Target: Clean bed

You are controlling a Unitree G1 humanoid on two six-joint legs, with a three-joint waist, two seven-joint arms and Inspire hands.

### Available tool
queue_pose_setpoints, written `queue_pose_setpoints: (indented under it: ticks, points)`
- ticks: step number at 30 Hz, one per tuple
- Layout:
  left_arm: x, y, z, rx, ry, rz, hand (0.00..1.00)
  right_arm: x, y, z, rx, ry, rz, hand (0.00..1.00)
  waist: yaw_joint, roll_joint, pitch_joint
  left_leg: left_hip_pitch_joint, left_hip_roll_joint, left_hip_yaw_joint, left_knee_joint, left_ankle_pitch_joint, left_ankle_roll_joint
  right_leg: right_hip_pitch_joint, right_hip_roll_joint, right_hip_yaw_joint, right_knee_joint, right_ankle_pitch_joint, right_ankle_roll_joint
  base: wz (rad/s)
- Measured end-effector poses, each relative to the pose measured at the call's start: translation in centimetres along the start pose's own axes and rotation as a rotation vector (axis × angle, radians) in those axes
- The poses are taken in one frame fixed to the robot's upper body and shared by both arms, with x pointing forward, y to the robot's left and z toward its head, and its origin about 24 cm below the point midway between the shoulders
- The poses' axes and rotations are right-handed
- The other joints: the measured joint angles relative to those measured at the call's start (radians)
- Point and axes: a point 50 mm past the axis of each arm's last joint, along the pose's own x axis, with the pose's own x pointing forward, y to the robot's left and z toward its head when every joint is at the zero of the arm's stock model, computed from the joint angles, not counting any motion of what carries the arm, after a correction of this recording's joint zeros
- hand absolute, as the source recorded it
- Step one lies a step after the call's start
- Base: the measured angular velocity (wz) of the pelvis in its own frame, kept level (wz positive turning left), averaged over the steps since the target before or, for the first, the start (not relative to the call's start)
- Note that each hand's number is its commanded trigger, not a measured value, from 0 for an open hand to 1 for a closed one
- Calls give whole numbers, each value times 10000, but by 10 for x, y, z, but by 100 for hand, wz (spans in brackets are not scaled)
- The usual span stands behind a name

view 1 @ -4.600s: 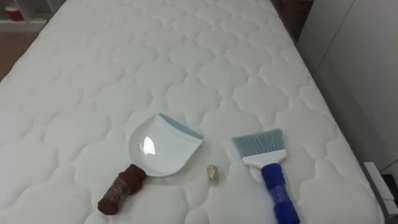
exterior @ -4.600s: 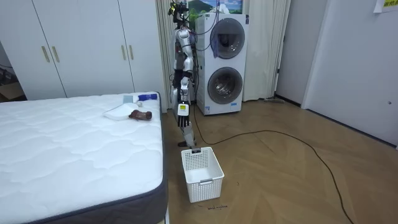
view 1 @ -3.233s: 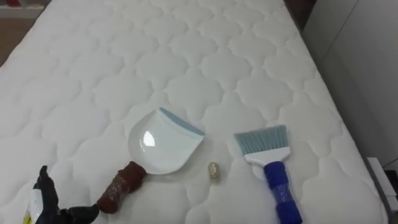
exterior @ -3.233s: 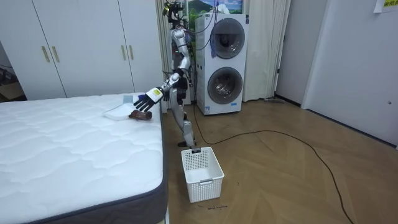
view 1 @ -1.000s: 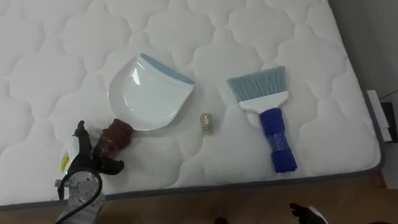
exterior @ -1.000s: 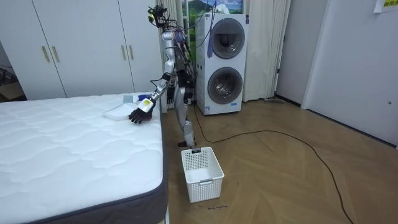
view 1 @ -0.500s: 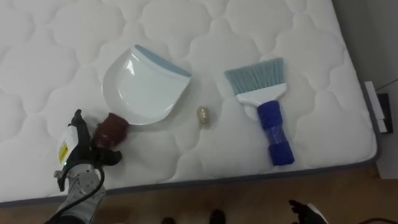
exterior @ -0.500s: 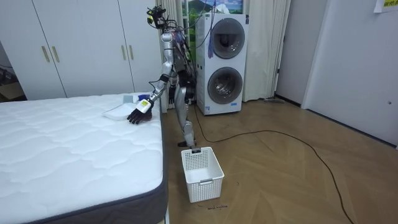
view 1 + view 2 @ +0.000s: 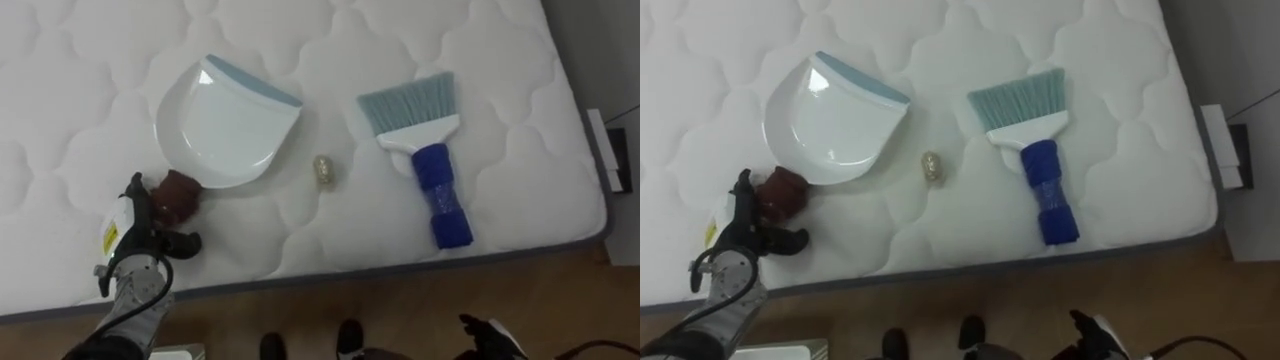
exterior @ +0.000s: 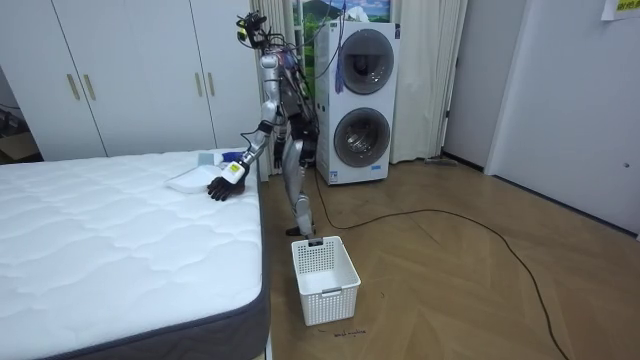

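Note:
A white dustpan [image 9: 225,125] with a blue lip lies on the white mattress [image 9: 80,60], its brown handle [image 9: 176,194] pointing toward the near edge. My left hand [image 9: 135,240] rests over the handle's end. One finger lies straight along the handle's left side and the thumb sticks out to the right. A small tan scrap [image 9: 324,169] sits just right of the pan. Beyond it lies a brush [image 9: 425,150] with pale bristles and a blue handle. My right hand [image 9: 490,335] hangs low over the floor. In the room view I stand at the bed's end with my left hand [image 10: 222,183] beside the dustpan [image 10: 188,181].
The mattress edge [image 9: 400,272] runs along the bottom, with wooden floor below it. A white laundry basket [image 10: 325,280] stands on the floor near the bed's corner. Stacked washing machines [image 10: 360,100] are behind me and wardrobes line the wall.
My left hand rose from my side and settled on the dustpan's handle. I have bent forward over the bed, and the camera now looks down on its near edge. Pan, scrap and brush lie unmoved.

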Motion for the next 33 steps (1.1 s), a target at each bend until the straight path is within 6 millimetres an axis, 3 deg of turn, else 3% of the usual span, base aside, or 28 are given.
queue_pose_setpoints:
  ticks: [6,10,14,22,33]
  points:
    - [4,5,5,27,-151,104,0,0,0,0,-24,105,33,0,-58,-32,57,-346,-7,34,284,22,40,-308,-68,-37,194,19,-72,0]
    - [9,9,11,153,-318,136,100,1,0,3,-18,26,131,0,-106,-57,134,-642,-13,31,504,26,46,-550,-110,-49,263,11,-79,0]
    - [12,13,15,209,-411,325,100,2,-1,7,-76,-41,116,0,-133,-76,166,-899,-14,43,722,17,75,-797,-153,-52,479,3,-91,0]
    - [27,47,16,794,-137,1153,100,3,-4,15,-139,-83,38,0,-343,-102,179,-963,-34,247,802,56,140,-956,-268,-28,763,-51,-118,0]
    - [24,37,2,902,766,113,100,3,-4,16,40,-32,62,0,-511,-113,169,-905,0,526,792,60,148,-938,-335,-42,867,-33,-82,-1]
